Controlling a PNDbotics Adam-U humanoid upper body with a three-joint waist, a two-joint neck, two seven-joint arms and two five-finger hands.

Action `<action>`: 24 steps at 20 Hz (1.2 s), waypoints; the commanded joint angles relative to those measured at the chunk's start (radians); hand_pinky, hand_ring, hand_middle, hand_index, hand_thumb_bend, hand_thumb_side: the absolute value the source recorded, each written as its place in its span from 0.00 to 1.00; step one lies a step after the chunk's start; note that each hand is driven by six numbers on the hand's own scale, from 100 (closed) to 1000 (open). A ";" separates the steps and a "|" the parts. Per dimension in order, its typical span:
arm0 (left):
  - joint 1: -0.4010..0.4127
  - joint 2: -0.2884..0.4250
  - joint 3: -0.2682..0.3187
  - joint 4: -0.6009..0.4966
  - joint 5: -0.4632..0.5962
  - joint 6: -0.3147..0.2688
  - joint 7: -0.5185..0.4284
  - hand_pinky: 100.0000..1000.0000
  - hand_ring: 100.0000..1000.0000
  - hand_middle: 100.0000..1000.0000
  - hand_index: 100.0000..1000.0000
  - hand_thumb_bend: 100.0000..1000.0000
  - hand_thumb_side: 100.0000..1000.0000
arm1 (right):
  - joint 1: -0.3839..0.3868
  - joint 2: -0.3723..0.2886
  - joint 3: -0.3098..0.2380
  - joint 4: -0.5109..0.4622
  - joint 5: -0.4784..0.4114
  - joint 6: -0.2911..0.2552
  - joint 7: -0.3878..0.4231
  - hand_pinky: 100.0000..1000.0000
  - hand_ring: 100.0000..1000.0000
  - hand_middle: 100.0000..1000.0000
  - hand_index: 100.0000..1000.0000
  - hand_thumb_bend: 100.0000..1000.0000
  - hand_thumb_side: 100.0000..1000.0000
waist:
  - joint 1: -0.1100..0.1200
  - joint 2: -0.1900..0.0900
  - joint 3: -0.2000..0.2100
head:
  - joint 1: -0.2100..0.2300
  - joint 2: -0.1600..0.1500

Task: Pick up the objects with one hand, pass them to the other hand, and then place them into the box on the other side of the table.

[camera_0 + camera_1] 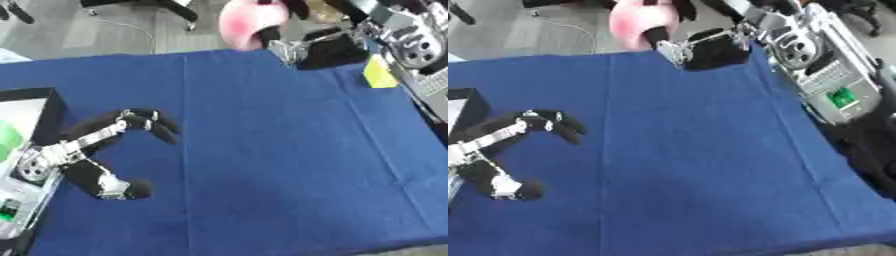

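Note:
A round pink object is up at the far edge of the blue-clothed table. My right hand comes in from the upper right, and its black fingers curl round the pink object. My left hand lies low over the cloth at the left. Its fingers and thumb are spread, with nothing between them. Just left of that hand stands a black-walled box with a white inside, holding something green.
A yellow piece lies at the table's far right corner. The grey metal of my right arm runs along the right edge. The floor beyond the far edge shows chair legs and a cable.

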 commanded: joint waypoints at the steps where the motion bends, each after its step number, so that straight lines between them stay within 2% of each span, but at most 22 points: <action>1: -0.021 0.019 0.009 0.015 -0.030 -0.011 0.011 0.75 0.70 0.77 0.75 0.54 0.63 | -0.025 0.002 0.002 -0.018 -0.017 -0.003 0.003 0.65 0.30 0.10 0.30 0.00 0.00 | -0.010 -0.016 -0.002 | 0.015 -0.002; 6: -0.033 0.005 0.009 0.034 -0.061 -0.024 0.031 0.76 0.70 0.77 0.76 0.56 0.62 | -0.031 0.020 0.025 -0.018 -0.025 0.018 0.010 0.65 0.29 0.10 0.30 0.00 0.00 | -0.012 -0.016 0.000 | 0.031 -0.002; 14: -0.043 -0.014 -0.004 0.041 -0.091 -0.049 0.031 0.76 0.71 0.78 0.77 0.57 0.60 | -0.050 0.053 0.060 -0.018 -0.016 0.085 0.010 0.64 0.28 0.09 0.30 0.00 0.00 | -0.017 -0.018 -0.001 | 0.036 -0.002; 19: -0.043 -0.016 -0.005 0.045 -0.096 -0.054 0.036 0.76 0.71 0.78 0.76 0.57 0.60 | -0.052 0.056 0.065 -0.018 -0.012 0.094 0.005 0.64 0.28 0.09 0.30 0.00 0.00 | -0.018 -0.018 -0.001 | 0.036 -0.002; 20: -0.039 -0.019 0.000 0.050 -0.097 -0.052 0.039 0.76 0.71 0.78 0.76 0.56 0.51 | -0.049 0.060 0.064 -0.018 -0.010 0.098 0.005 0.64 0.28 0.09 0.30 0.00 0.00 | -0.021 -0.019 -0.001 | 0.037 -0.002; 22: -0.027 -0.029 0.020 0.075 -0.096 -0.038 0.057 0.75 0.70 0.77 0.75 0.53 0.51 | -0.049 0.071 0.068 -0.018 -0.003 0.118 0.009 0.64 0.28 0.09 0.30 0.00 0.00 | -0.029 -0.021 -0.003 | 0.039 -0.002; 24: -0.021 -0.037 0.035 0.104 -0.083 -0.018 0.080 0.74 0.69 0.77 0.73 0.43 0.60 | -0.054 0.076 0.071 -0.018 0.001 0.132 0.009 0.64 0.28 0.09 0.30 0.00 0.00 | -0.034 -0.022 -0.005 | 0.039 -0.002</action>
